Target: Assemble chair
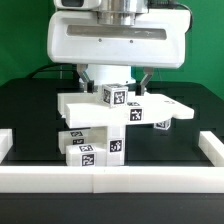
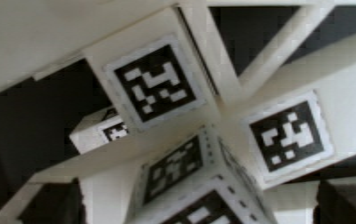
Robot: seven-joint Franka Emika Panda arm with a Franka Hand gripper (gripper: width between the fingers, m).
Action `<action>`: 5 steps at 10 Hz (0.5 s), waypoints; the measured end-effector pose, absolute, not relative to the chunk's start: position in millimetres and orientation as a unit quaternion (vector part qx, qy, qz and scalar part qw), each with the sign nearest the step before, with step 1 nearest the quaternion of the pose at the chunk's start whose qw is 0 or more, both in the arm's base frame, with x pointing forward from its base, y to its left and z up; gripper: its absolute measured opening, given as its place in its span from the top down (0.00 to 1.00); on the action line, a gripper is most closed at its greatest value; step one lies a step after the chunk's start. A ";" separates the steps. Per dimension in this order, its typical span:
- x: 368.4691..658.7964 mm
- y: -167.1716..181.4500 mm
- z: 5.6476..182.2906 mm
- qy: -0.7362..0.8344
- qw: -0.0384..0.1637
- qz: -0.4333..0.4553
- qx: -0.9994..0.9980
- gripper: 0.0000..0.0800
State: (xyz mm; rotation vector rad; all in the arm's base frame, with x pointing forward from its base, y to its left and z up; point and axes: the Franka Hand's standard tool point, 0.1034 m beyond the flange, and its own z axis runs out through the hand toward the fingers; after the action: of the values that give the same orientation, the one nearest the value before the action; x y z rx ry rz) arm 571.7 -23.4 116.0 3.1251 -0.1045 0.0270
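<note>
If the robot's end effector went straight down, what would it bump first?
Probably the small tagged white block atop the chair parts, right under the open end effector; depth is unclear.

We count one gripper (image 1: pixel 113 84), one chair (image 1: pixel 105 125) of joined white pieces too merged for us to number, three border rails (image 1: pixel 110 178), about ten tag stickers (image 1: pixel 113 96) in the exterior view, five in the wrist view

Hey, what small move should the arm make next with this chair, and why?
Probably close the end effector where it is. Its jaws stand wide on either side of the top tagged block and seem not to touch it, so closing them looks likely to grip it.
</note>
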 end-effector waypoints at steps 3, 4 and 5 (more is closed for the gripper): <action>572.0 -24.5 116.3 0.069 0.009 0.008 0.998 0.19; 571.8 -25.7 116.3 0.113 0.012 0.007 0.994 0.19; 571.8 -26.0 116.3 0.137 0.014 0.006 0.991 0.19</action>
State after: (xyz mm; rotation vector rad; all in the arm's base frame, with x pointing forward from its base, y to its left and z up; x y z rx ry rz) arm 571.8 -26.0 116.3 3.0836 0.4253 0.0189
